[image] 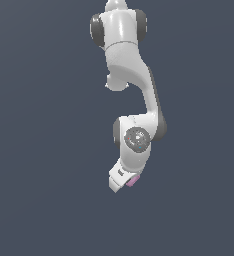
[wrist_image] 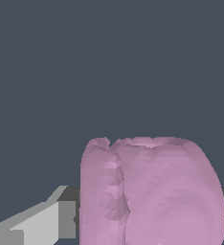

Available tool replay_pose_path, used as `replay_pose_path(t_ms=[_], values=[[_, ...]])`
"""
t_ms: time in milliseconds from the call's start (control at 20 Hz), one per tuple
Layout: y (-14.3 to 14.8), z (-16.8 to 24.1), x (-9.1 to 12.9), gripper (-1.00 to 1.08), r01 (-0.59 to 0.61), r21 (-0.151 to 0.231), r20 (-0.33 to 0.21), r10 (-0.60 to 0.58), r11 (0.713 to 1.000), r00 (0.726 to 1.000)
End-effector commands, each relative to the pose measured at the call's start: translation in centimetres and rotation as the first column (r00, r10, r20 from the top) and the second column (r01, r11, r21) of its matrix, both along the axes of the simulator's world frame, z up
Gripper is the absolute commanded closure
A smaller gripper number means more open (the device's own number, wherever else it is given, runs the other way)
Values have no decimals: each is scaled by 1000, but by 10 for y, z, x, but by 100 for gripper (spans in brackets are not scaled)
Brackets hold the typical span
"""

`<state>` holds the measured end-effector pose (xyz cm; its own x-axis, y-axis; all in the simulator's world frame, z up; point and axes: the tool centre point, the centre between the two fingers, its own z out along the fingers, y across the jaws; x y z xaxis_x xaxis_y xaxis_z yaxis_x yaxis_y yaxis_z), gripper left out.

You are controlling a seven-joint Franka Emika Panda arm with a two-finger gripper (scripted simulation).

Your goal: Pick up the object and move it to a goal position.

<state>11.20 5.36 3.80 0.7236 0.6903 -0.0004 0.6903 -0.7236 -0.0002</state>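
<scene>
My arm (image: 129, 75) is glossy white with dark grey joints. My gripper (image: 123, 181) is white too, light grey at its fingers (wrist_image: 37, 225). The object (wrist_image: 152, 191) is matte pink, against flat slate-blue surroundings.

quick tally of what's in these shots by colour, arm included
pink: 1, the lumpy object, sitting at the gripper
white: 1, the robot arm with its gripper
total: 2
</scene>
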Motion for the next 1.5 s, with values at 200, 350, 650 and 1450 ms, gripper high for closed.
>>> replay_pose_path(t_ms=[200, 350, 650, 1450], values=[[-1, 1, 0, 108, 0, -1, 2, 0, 1000, 1000], [-5, 7, 1, 108, -3, -5, 10, 3, 1000, 1000], [-24, 36, 5, 108, -13, -26, 46, 14, 1000, 999], [-125, 225, 9, 108, -59, -167, 267, 103, 984, 958]])
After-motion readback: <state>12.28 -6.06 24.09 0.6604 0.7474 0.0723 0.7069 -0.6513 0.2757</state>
